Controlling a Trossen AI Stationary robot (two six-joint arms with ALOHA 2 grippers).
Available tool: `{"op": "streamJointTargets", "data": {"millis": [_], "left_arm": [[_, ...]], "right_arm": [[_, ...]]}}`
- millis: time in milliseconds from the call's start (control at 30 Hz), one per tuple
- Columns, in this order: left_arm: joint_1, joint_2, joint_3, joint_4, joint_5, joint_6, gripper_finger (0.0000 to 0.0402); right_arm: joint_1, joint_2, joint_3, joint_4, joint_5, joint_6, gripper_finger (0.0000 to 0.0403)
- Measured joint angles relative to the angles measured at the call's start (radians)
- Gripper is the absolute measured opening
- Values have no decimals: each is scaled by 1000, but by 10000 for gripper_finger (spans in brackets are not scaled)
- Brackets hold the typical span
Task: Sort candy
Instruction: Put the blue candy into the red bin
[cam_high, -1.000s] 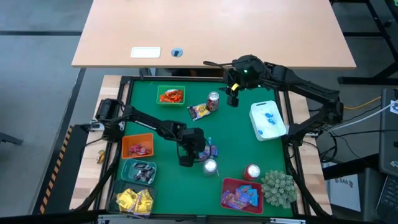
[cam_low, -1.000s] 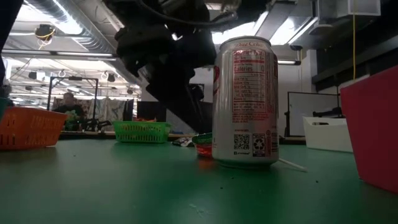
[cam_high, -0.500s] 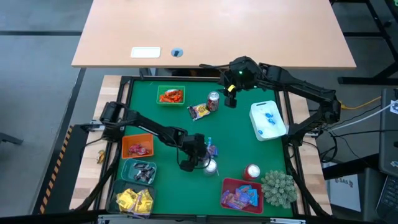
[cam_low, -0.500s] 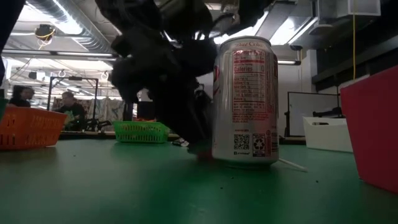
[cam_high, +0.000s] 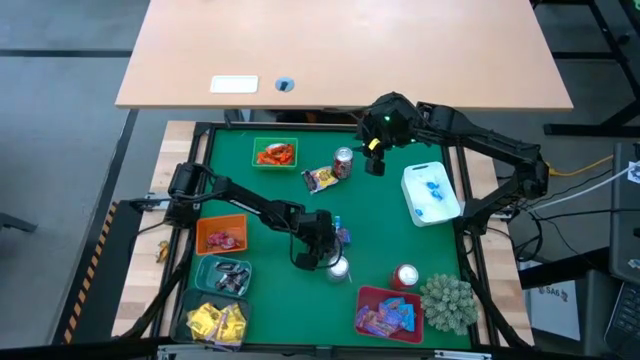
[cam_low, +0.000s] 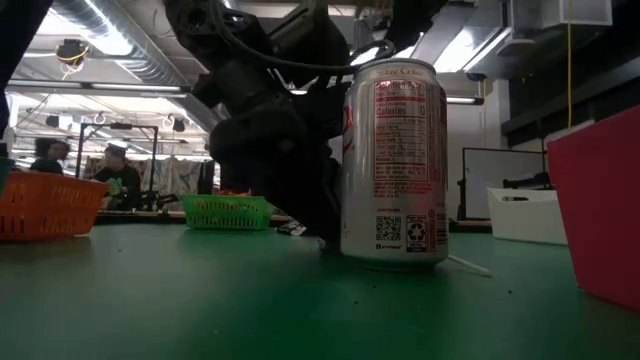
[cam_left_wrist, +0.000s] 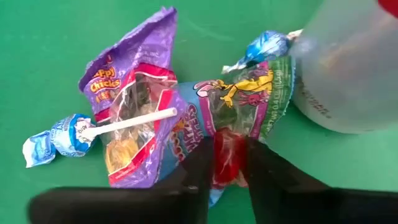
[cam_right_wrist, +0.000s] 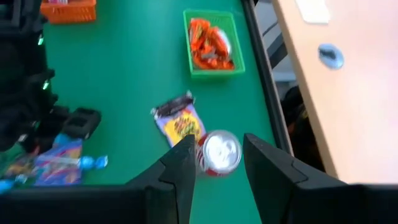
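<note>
My left gripper (cam_left_wrist: 228, 163) has just pinched in on a small red candy (cam_left_wrist: 227, 155) at mid-table.

A moment ago my fingers stood partly open above this little heap; now they have come down and narrowed until the red sweet sits squeezed between them, so I judge the pick is made and the carry to a bin comes next. It lies on a blue packet (cam_left_wrist: 249, 102), beside a purple packet (cam_left_wrist: 134, 87) with a lollipop stick, and close by a drink can (cam_high: 338, 266). My right gripper (cam_high: 376, 165) waits, jaws partly apart and holding nothing, over the far side near another can (cam_right_wrist: 219, 151) and a yellow packet (cam_right_wrist: 178, 124).
</note>
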Motion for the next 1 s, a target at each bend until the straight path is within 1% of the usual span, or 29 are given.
{"op": "streamJointTargets", "data": {"millis": [133,200,400,500,667,800,1000], "left_arm": [[19,1,0,-2,0,-22,22],[31,1,-1,3,0,-34,9],[66,-5,-3,44,40,-52,6],[84,-24,-7,39,45,-52,2],[114,-55,-9,54,35,-51,0],[130,-71,-8,62,35,-52,0],[135,-106,-6,95,36,-48,0]], "right_arm": [[0,-15,0,-72,0,22,131],[0,-24,0,-101,0,33,131],[0,-57,0,-190,0,72,131],[0,-69,0,-217,-3,83,131],[1,-70,0,-227,-68,99,131],[37,-74,-17,-219,-84,100,131],[122,-100,-121,-203,-79,151,131]]}}
